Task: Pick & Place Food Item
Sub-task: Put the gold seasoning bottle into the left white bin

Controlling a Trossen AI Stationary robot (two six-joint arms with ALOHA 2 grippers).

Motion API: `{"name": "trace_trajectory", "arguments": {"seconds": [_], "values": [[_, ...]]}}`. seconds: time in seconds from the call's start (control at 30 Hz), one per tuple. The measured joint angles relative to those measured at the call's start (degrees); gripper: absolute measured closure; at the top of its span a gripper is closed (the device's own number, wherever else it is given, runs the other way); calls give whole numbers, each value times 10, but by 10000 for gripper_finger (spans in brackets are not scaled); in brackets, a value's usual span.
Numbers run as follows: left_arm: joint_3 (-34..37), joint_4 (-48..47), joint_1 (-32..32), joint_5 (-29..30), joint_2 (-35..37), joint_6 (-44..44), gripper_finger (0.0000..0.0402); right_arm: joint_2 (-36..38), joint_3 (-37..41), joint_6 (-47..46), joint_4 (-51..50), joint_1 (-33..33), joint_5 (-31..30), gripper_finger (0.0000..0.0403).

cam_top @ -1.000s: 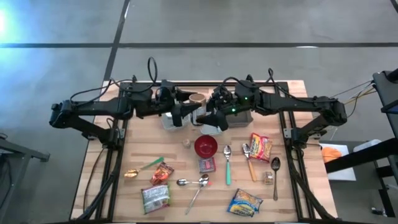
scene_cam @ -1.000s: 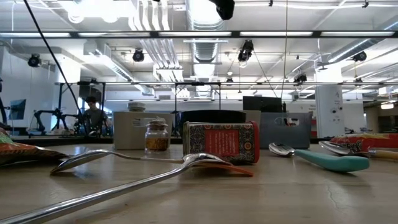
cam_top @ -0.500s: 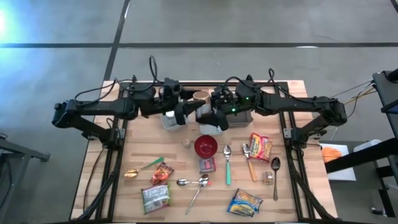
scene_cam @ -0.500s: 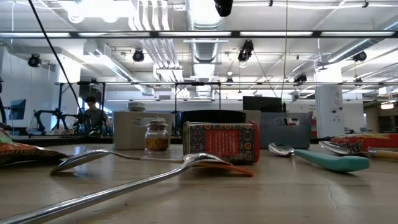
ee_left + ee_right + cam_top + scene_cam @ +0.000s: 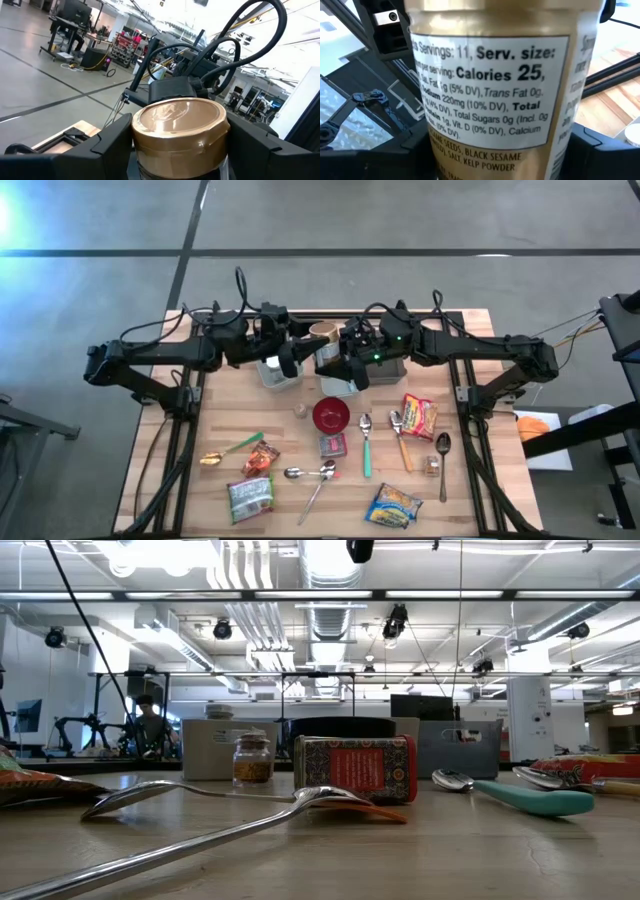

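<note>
The left claw [image 5: 179, 157] is clenched on a gold-lidded seasoning jar [image 5: 178, 122], holding it upright in the air with the lid showing just above its fingers. Straight ahead of this claw, on the far side of the jar, stands the right claw [image 5: 502, 160], facing back toward it. The jar's nutrition label fills the space directly in front of the right claw. The right claw has now clamped down on the jar too.

Both claws meet over the back of the table [image 5: 220, 420]. The red bowl [image 5: 331, 415], the spoons and the snack packets lie well below and nearer the front edge, apart from either claw.

This reads as a hand-over of the jar from one arm to the other. To do it well:

- The left claw should probably keep its clench until the right one presses squarely on both sides of the jar body, below the lid.
- The left claw should then let go fully and draw straight back, so it does not drag the jar sideways.
- The jar is smooth and round, so an off-centre pinch could let it twist or slip.
- Keeping the jar upright and both wrists level should lower that risk.
</note>
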State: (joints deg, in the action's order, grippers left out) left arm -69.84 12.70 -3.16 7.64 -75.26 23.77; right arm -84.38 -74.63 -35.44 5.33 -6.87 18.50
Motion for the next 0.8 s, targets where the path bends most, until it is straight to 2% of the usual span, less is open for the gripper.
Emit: {"name": "trace_trajectory", "arguments": {"seconds": [0.13,0.3,0.37,0.53,0.63,0.8], "values": [[0,-22,0,2,3,14,139,0,0,0,-10,-1,38,133],[-3,-101,-3,-12,34,75,40,3,1,50,-90,0,76,133],[-13,-146,-4,-12,43,83,16,6,1,65,-135,0,79,133],[-56,-256,-6,-16,49,97,41,7,1,98,-178,-3,71,133],[-90,-315,-15,-57,39,106,58,7,1,119,-185,-1,75,133],[-139,-400,-34,-128,11,97,62,7,1,131,-189,-2,85,133]]}}
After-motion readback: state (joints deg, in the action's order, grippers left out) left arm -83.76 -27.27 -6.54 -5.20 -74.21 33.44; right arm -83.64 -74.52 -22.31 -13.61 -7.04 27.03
